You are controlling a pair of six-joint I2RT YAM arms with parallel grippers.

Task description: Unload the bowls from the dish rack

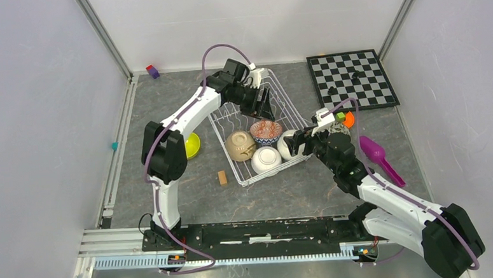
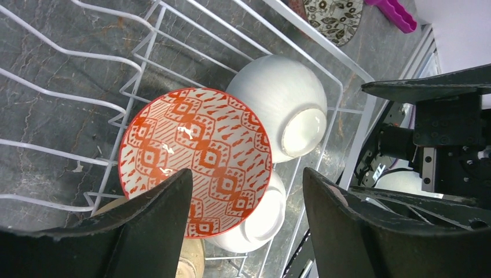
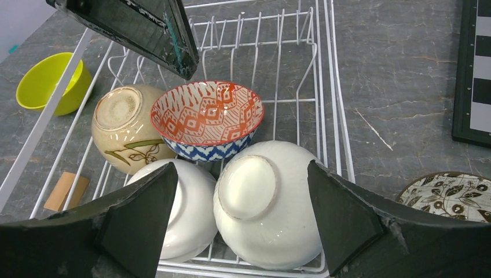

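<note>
The white wire dish rack (image 1: 273, 93) sits mid-table. In it lie a tan bowl (image 1: 239, 146), a bowl red-patterned inside and blue-and-white outside (image 3: 205, 116), and two plain white bowls (image 3: 269, 202) (image 3: 191, 214) tipped with their feet up. A lime-yellow bowl (image 1: 193, 145) stands on the table left of the rack. My left gripper (image 2: 246, 174) hangs open just above the red-patterned bowl (image 2: 197, 156), one finger over its rim. My right gripper (image 3: 242, 168) is open, its fingers on either side of the right-hand white bowl, with no visible contact.
A chessboard (image 1: 352, 79) lies at the back right. A purple scoop (image 1: 380, 157) and a floral dish (image 3: 451, 197) are right of the rack. A small wooden block (image 1: 222, 177) lies by the rack's near left corner. A purple block (image 1: 153, 71) sits at the back left.
</note>
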